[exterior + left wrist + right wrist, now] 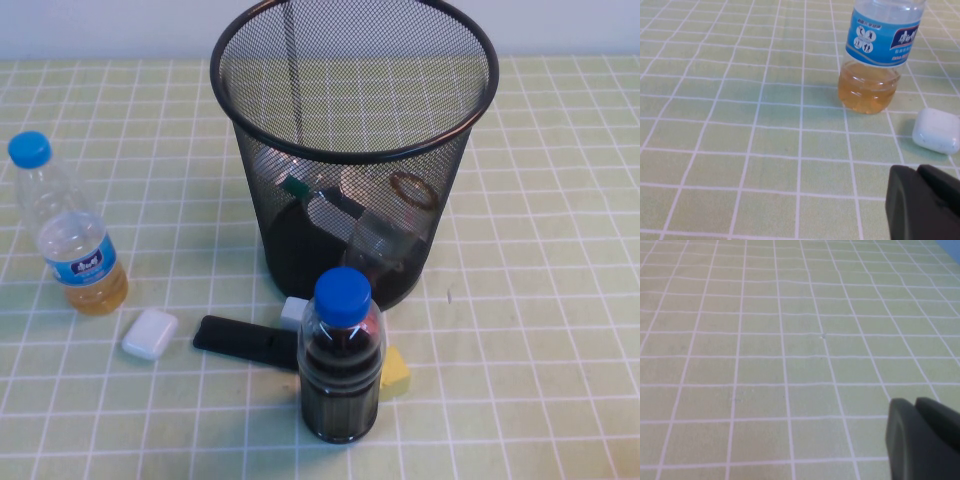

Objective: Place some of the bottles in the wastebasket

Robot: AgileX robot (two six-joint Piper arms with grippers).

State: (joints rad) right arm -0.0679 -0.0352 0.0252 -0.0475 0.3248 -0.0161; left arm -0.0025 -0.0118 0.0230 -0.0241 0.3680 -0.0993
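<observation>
One clear bottle [375,235] already lies inside the wire-mesh wastebasket [250,150], tipped against its wall near the base, so your main risk now is overreach. The cola-dark bottle with the blue cap [341,360] stands upright just in front of the wastebasket, beside a black remote [240,340] and a yellow block [396,372]; a careless sweep would topple it against the mesh. The left gripper [922,205] hovers low over the counter [765,340] left of the wastebasket, near the slim bottle of yellowish liquid [875,70] and a white earbud case [937,131]; its jaws look clenched together. The right gripper [925,437] hangs over bare counter, jaws likewise closed on nothing.
</observation>
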